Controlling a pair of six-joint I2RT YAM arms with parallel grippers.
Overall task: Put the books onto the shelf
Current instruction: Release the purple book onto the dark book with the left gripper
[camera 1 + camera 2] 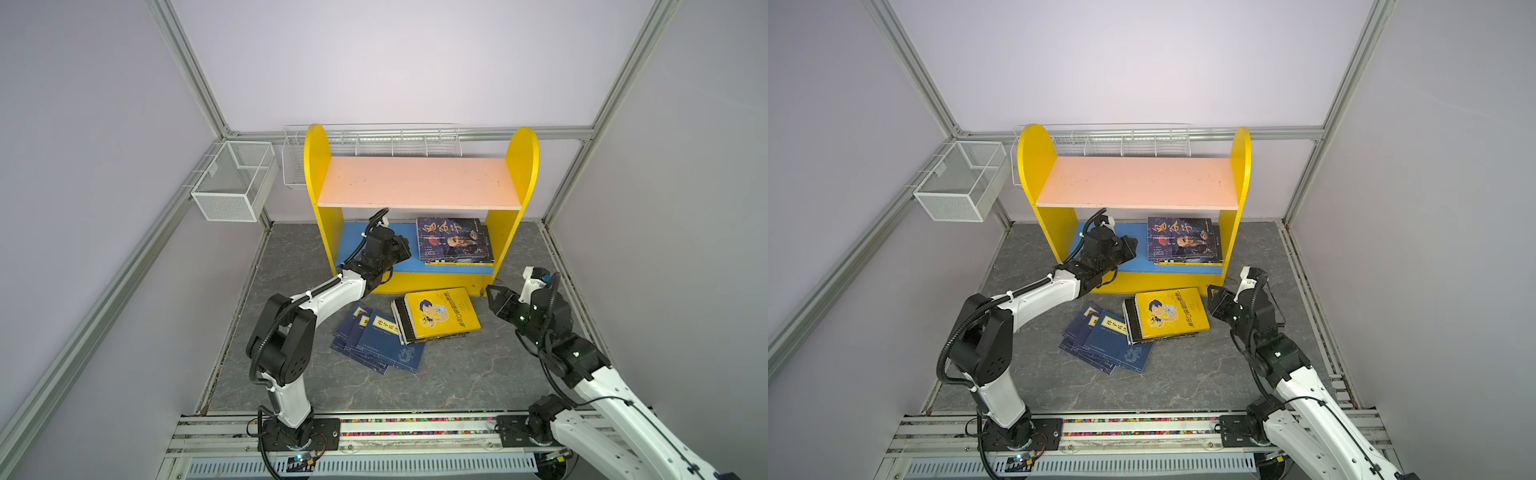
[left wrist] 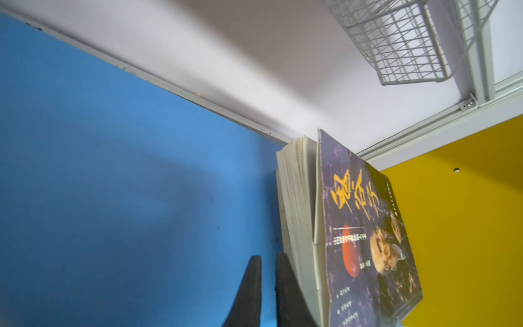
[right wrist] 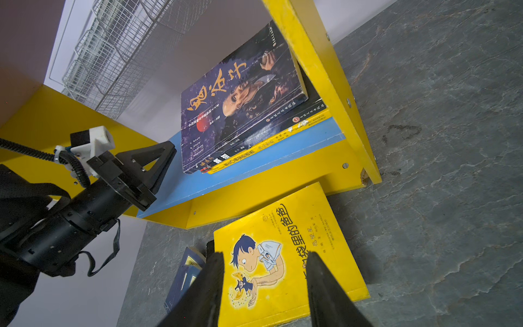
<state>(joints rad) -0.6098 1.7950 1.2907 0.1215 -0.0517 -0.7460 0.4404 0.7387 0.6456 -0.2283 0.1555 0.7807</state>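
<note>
**Risk one.** Your left claw [image 2: 267, 256] is pressed together and holds nothing. It sits right beside the page edges of the dark purple book [image 1: 453, 239], which tops the stack at the right end of the shelf's [image 1: 316, 166] blue lower board [image 2: 113, 170]; I cannot tell whether they touch. A sideways sweep here would likely skew that stack or curl its loose cover.

**Risk two.** Your right claw [image 3: 264, 254] is spread above the yellow book [image 1: 442, 311]. That book lies flat on the desk [image 1: 457, 382] just before the shelf's front edge, atop a darker book [image 1: 398, 322]. A flat cover offers little to pinch, so the grip may slip or drag both. The navy books [image 1: 382, 345] lie fanned beside them.

**Pose.** Your left arm reaches forward and low under the pink board [image 1: 415, 183]. Your right arm is bent, with the wrist pitched down.
</note>
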